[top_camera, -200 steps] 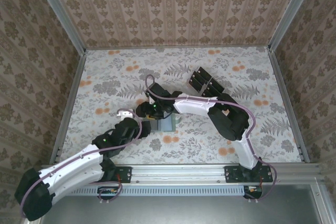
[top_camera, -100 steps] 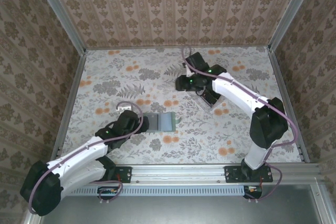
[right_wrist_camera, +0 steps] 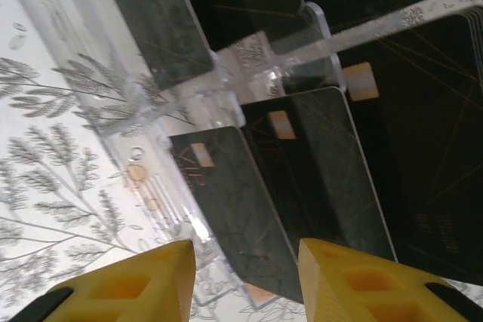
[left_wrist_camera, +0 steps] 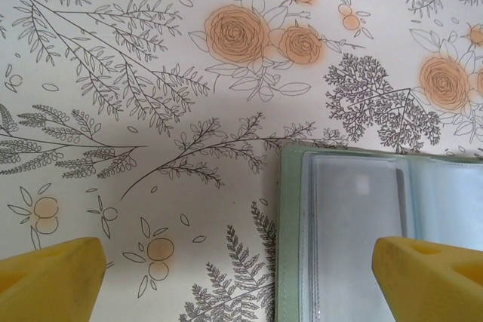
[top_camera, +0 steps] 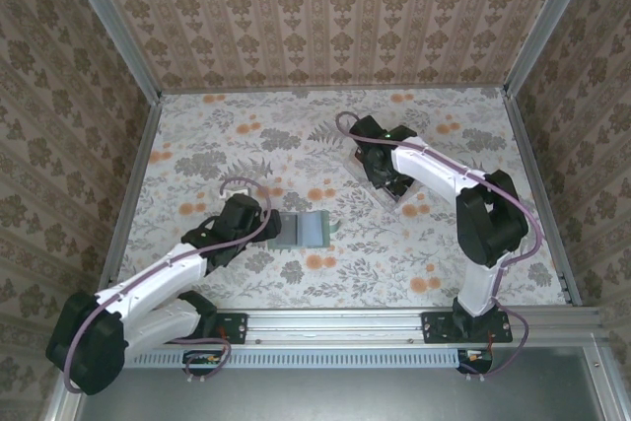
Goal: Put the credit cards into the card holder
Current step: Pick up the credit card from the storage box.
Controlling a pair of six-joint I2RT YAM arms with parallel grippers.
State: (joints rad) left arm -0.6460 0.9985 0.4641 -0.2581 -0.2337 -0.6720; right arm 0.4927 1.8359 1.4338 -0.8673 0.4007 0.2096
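Surface: floral table [top_camera: 197,145].
Right gripper [right_wrist_camera: 245,258]: open; thin black rectangular credit cards [right_wrist_camera: 302,179] racked directly ahead.
Left gripper [left_wrist_camera: 241,269]: open over sage-green card holder [left_wrist_camera: 355,231].

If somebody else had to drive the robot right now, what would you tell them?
Left gripper: jaws open, holding nothing, over the left edge of the card holder, which lies open on the table.
Right gripper: jaws open, one on each side of a black credit card in the clear tray.
Done: a card is in the holder's left pocket.
Left: grip a card, slide it into the holder, repeat for the others.
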